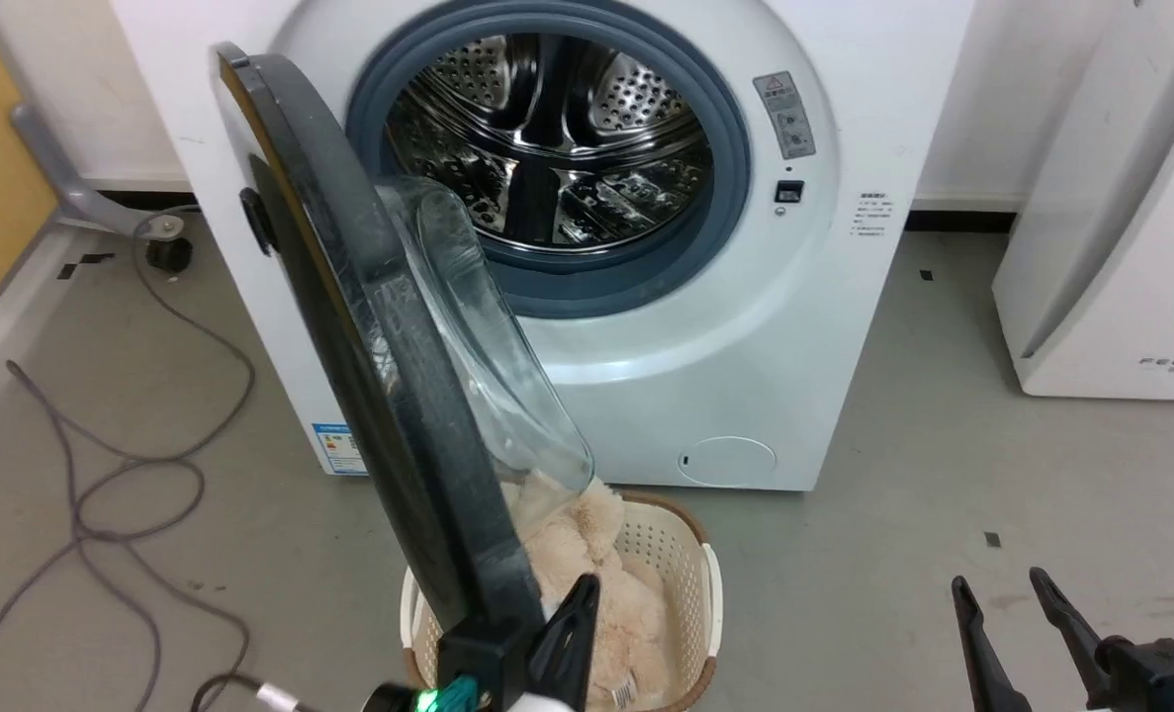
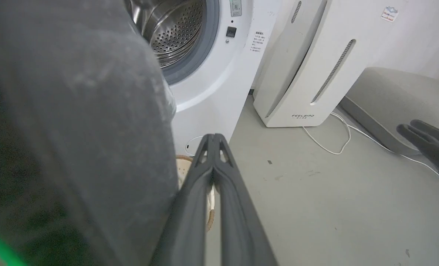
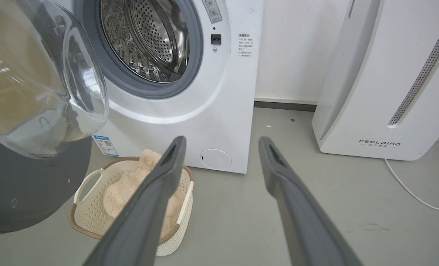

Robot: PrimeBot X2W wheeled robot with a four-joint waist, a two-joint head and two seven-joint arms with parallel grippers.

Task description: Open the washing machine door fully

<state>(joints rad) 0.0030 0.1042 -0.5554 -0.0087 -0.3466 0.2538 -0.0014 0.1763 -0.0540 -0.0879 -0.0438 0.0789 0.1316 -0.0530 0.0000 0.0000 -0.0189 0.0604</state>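
Pushing seems the step: left gripper, fingers together, sits at the door's inner lower edge, probably touching; door stands half open from the washing machine; right gripper spread, idle

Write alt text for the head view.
The washing machine door stands partly open, edge-on, exposing the steel drum of the white washing machine. The shut left gripper sits at the door's lower edge; the open right gripper hovers lower right, holding nothing. A basket of beige plush sits beneath the door.
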